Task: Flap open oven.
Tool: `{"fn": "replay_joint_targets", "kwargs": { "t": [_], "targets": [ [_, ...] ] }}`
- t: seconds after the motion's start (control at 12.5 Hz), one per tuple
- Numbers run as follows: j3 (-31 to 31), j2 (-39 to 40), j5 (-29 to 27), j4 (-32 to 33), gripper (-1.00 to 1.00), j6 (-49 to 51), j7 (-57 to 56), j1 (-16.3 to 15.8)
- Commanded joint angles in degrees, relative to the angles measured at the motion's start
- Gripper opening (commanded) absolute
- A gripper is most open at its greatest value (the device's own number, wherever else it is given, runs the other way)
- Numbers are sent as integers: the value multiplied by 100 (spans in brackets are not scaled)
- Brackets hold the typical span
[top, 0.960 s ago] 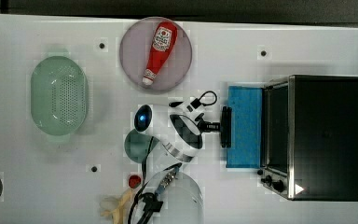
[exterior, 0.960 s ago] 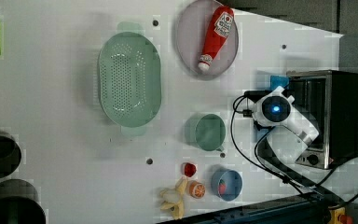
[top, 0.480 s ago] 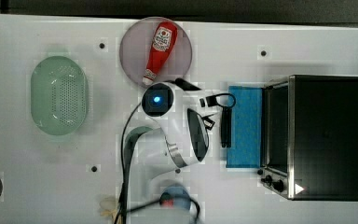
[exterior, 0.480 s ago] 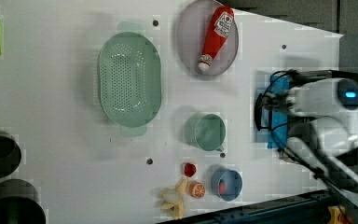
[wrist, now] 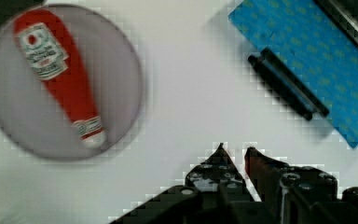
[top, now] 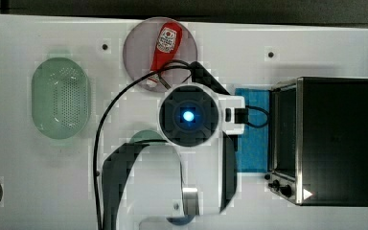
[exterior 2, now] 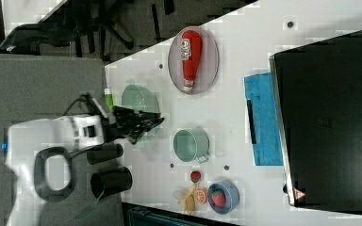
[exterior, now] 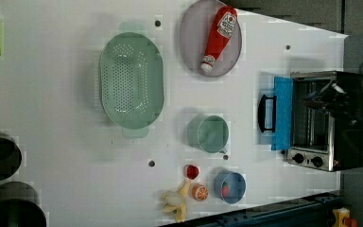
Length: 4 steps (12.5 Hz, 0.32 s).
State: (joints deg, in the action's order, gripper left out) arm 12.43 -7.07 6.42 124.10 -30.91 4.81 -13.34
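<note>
Your oven is sitting at the far right of the tabletop in the left view, and its blue glass door is already lying folded down flat in front of the cavity, with the bar handle at its outer edge. Judging from that, the flap-open step is looking finished.

In the wrist view your gripper is hanging above bare tabletop, apart from the door and its handle, with the fingers nearly together, a thin slit between them, and grasping nothing. Most likely they are sitting this narrow because a slim bar needs only a small bite.

In the top view the arm is standing between the oven door and the grey plate carrying the ketchup bottle, well above the things below. The green colander, the green cup, the blue bowl and the toy fruit are lying clear of the door's swing, so nothing is blocking it. You are probably free to pull away now; keep the cable from snagging the bottle.
</note>
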Motion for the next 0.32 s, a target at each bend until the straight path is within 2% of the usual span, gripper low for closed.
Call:
{"fn": "replay_joint_targets", "kwargs": {
  "t": [0.08, 0.32],
  "targets": [
    [49, -218, -355, -355, -65, 784, 325, 69],
    [98, -371, -355, -1052, -65, 1658, 325, 73]
  ]
}}
